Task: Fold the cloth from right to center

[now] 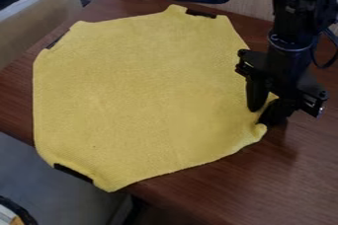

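One yellow cloth (142, 91), spread mostly flat on one brown counter (304, 179), lower-left side at the counter's edge. Small bunch at its right edge. One black gripper (261, 115) right there, touching cloth; can't tell if jaws are open or clamped. Three dark patches (72, 172) around the rim.

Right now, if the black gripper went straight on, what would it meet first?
Pointing down, the black gripper would probably meet the rumpled edge of the yellow fabric cloth first, then the brown-red wooden table beneath. It is already touching the cloth.
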